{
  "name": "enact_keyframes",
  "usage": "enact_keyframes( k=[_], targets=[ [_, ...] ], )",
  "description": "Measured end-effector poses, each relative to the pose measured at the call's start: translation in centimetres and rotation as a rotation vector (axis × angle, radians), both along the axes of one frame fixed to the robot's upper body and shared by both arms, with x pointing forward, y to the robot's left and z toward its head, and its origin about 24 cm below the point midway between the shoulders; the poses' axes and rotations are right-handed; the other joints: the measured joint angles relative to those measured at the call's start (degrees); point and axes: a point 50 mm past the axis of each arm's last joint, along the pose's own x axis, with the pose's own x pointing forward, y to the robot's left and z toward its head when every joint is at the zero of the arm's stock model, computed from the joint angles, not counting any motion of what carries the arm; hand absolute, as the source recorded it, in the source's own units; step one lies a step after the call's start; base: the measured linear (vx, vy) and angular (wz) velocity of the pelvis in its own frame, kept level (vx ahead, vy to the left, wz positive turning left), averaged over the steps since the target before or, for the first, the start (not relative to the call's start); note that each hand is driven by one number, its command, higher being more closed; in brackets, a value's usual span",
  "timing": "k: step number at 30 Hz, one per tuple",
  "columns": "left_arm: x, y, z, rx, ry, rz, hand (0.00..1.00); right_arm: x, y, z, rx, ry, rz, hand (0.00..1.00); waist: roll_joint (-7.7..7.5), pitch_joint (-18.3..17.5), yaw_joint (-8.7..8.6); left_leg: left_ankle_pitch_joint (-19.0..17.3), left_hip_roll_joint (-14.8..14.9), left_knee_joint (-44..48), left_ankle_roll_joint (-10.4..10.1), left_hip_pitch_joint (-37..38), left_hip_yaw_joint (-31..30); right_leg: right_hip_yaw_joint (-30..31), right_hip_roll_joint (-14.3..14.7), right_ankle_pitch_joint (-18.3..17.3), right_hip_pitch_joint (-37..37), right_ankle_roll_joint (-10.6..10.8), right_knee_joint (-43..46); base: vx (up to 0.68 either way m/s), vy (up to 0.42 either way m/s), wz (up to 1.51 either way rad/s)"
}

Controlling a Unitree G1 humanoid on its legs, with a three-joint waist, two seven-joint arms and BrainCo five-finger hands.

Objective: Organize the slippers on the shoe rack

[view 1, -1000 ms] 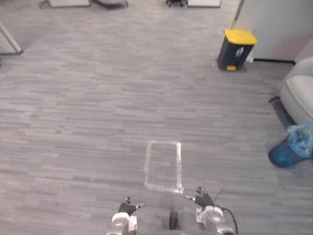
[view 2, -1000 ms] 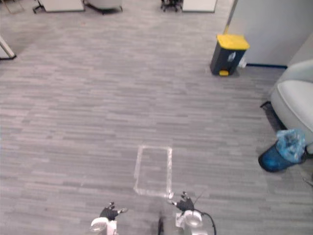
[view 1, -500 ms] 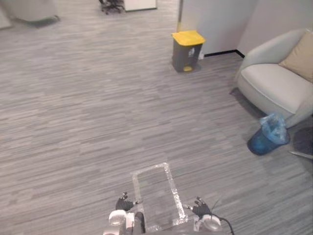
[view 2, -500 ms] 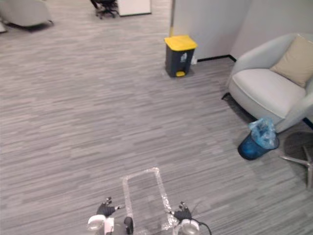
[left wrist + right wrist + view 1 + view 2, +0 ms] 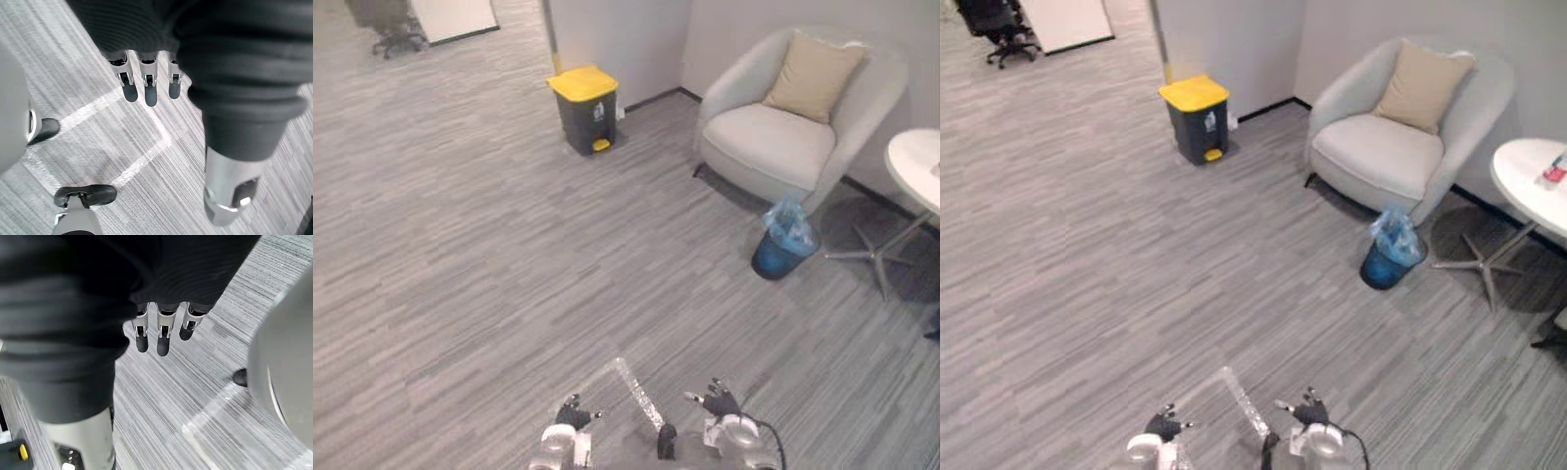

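My left hand (image 5: 570, 416) hangs low at the bottom edge of the eye views, over the grey striped carpet. Its fingers (image 5: 145, 89) are straight and hold nothing, pointing down at the floor. My right hand (image 5: 720, 401) hangs beside it, a little to the right. Its fingers (image 5: 163, 336) are also relaxed and empty above the carpet.
A taped rectangle (image 5: 634, 392) marks the floor between my hands. A dark bin with a yellow lid (image 5: 582, 108) stands by the wall. To the right are a light armchair (image 5: 773, 137) with a beige cushion (image 5: 813, 73), a blue waste bin (image 5: 781, 245) and a white round table (image 5: 920, 166).
The camera has swung to the right: the yellow-lidded bin slid left in view, and the armchair and round table came in. Both hands hang as before.
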Motion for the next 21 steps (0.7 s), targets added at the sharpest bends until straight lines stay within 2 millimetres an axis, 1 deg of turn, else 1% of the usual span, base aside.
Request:
enact_keyframes(
  k=[1, 2, 3, 4, 5, 6, 7, 8, 9, 10, 11, 12, 13, 14, 15, 16, 19, 20, 21],
  targets=[
    [-0.1, 0.5, 0.0, 0.001, -0.007, 0.019, 0.0, -0.1, 0.0, 0.0, -0.003, 0.005, 0.006, 0.0, 0.03, -0.04, 0.85, 0.57, 1.9, 9.78, 0.5, -3.48, -2.38, 3.07, 1.3, -1.87, 1.3, -0.7, 0.38, 0.25, 0.042, -1.07],
    [0.0, 0.6, 0.1, 0.0, -0.016, 0.036, 0.0, -0.1, 0.0, 0.0, -0.005, 0.006, 0.002, 0.0, -0.14, -0.1, 1.0, -1.91, 2.02, 11.92, 0.77, -4.96, -3.28, 5.63, 1.6, -2.73, 2.14, -1.06, 0.49, 0.27, 0.06, -1.28],
    [0.0, 0.7, 0.2, 0.0, -0.02, 0.049, 0.0, 0.0, 0.0, 0.0, -0.005, 0.003, 0.002, 0.0, -0.4, -0.21, 0.99, -3.61, 1.97, 11.06, 0.98, -6.23, -3.26, 7.52, 1.59, -2.93, 2.53, -1.1, 0.36, 0.25, 0.059, -1.09],
    [-0.2, 0.8, 0.2, -0.001, -0.021, 0.056, 0.0, -0.1, 0.0, 0.0, -0.005, 0.005, 0.001, 0.0, -0.66, -0.26, 1.11, -5.09, 1.8, 8.52, 1.4, -7.49, -3.67, 9.58, 1.55, -2.77, 2.77, -0.72, 0.2, 0.2, 0.072, -1.11],
    [-0.1, 1.0, 0.2, 0.002, -0.026, 0.065, 0.0, -0.1, 0.0, -0.1, -0.005, 0.008, 0.0, 0.0, -0.75, -0.27, 1.45, -6.39, 1.0, 2.82, 1.07, -8.66, -5.72, 11.63, 1.08, -2.38, 3.37, -0.07, -0.4, 0.2, 0.103, -0.95],
    [-0.1, 1.1, 0.2, 0.002, -0.027, 0.069, 0.0, -0.2, 0.0, -0.1, -0.005, 0.01, 0.0, 0.0, -0.85, -0.37, 1.57, -6.6, 0.62, 1.12, 0.92, -8.88, -6.53, 12.54, 1.02, -2.39, 3.44, -0.02, -0.44, 0.37, 0.299, -1.36],
    [0.1, 1.2, 0.3, 0.001, -0.032, 0.083, 0.0, -0.3, 0.1, -0.1, -0.001, 0.015, -0.001, 0.0, -1.42, -0.45, 1.79, -6.76, -2.72, -7.72, 0.56, -10.11, -13.77, 16.95, 0.01, -2.67, 4.44, 1.06, -1.1, 0.27, 0.249, -1.08],
    [0.1, 1.2, 0.3, 0.001, -0.033, 0.086, 0.0, -0.3, 0.2, -0.2, 0.0, 0.016, -0.001, 0.0, -1.64, -0.57, 1.84, -6.7, -3.65, -9.45, 0.46, -10.56, -16.13, 18.23, -0.44, -2.78, 4.53, 1.44, -1.26, 0.32, 0.33, -1.56],
    [0.2, 1.1, 0.3, 0.006, -0.035, 0.087, 0.0, -0.5, 0.1, -0.2, -0.001, 0.023, -0.001, 0.0, -1.91, -0.8, 2.02, -4.69, -6.1, -15.1, -0.02, -10.91, -22.12, 21.62, -1.39, -3.23, 4.53, 2.79, -1.27, 0.15, 0.185, -0.97],
    [0.2, 1.1, 0.3, 0.007, -0.035, 0.086, 0.0, -0.6, 0.1, -0.3, -0.001, 0.027, -0.001, 0.0, -1.8, -0.87, 2.06, -3.73, -6.28, -16.68, 0.14, -10.9, -23.21, 22.25, -1.43, -3.35, 4.56, 3.29, -1.27, 0.3, 0.399, -1.58],
    [-0.1, 1.2, 0.2, 0.014, -0.02, 0.082, 0.0, -1.1, -0.3, -0.5, -0.009, 0.048, -0.003, 0.0, -0.99, -1.89, 2.02, 2.46, -5.95, -18.31, -1.13, -10.44, -21.9, 26.94, -1.63, -4.4, 4.47, 5.97, -1.0, 0.25, 0.351, -1.18],
    [-0.1, 1.4, 0.2, 0.021, -0.019, 0.087, 0.0, -1.2, -0.1, -0.5, -0.004, 0.05, -0.003, 0.0, -1.16, -2.27, 2.06, 2.24, -6.06, -18.74, -0.77, -10.05, -20.31, 27.44, -2.15, -4.08, 4.45, 6.79, -0.96, 0.3, 0.405, -1.55],
    [-0.4, 2.0, 0.1, 0.036, -0.011, 0.088, 0.0, -1.3, 0.6, -0.6, 0.014, 0.052, 0.002, 0.0, -2.64, -2.68, 2.35, 1.85, -6.7, -19.85, -0.07, -7.98, -17.02, 27.57, -3.37, -3.55, 4.14, 7.67, -0.92, 0.2, 0.287, -1.18],
    [-0.5, 2.5, 0.1, 0.047, -0.011, 0.084, 0.0, -1.7, 1.2, -0.8, 0.03, 0.066, 0.003, 0.0, -4.19, -2.86, 2.3, 1.75, -7.5, -20.86, 0.1, -6.18, -14.27, 27.5, -4.64, -3.39, 4.07, 7.84, -1.0, 0.18, 0.255, -1.09],
    [-0.5, 2.5, 0.1, 0.049, -0.01, 0.082, 0.0, -1.8, 1.3, -0.8, 0.034, 0.066, 0.003, 0.0, -4.52, -2.92, 2.31, 1.74, -7.73, -21.05, 0.12, -5.79, -13.66, 27.53, -4.88, -3.2, 4.06, 8.14, -1.06, 0.14, 0.237, -0.94],
    [-0.6, 2.4, 0.0, 0.051, -0.003, 0.068, 0.0, -1.8, 1.4, -0.8, 0.037, 0.066, 0.001, 0.0, -4.77, -3.06, 2.33, 1.41, -7.94, -22.08, 0.71, -4.63, -11.46, 27.8, -5.17, -2.33, 3.64, 8.84, -1.08, 0.1, 0.165, -0.65],
    [-0.5, 2.2, 0.0, 0.05, -0.002, 0.052, 0.0, -1.8, 1.2, -0.8, 0.037, 0.066, -0.006, 0.0, -4.62, -3.07, 2.33, 1.38, -8.02, -23.6, 0.97, -3.61, -7.94, 26.82, -5.52, -1.18, 1.57, 9.41, -0.65, 0.07, 0.087, -0.7],
    [-0.3, 2.2, 0.0, 0.051, -0.006, 0.052, 0.0, -1.7, 1.2, -0.8, 0.034, 0.063, -0.005, 0.0, -4.12, -2.76, 2.39, 1.46, -7.51, -24.47, 1.21, -2.97, -6.36, 23.15, -5.73, -0.46, 0.46, 9.97, -0.12, 0.02, 0.018, -0.59],
    [-0.4, 2.2, 0.0, 0.051, -0.005, 0.053, 0.0, -1.6, 1.1, -0.7, 0.03, 0.061, -0.004, 0.0, -3.74, -2.68, 2.5, 1.67, -7.18, -25.05, 1.55, -2.46, -5.13, 19.95, -5.83, -0.04, -0.28, 9.54, 0.4, 0.01, -0.001, -0.77]
  ],
)
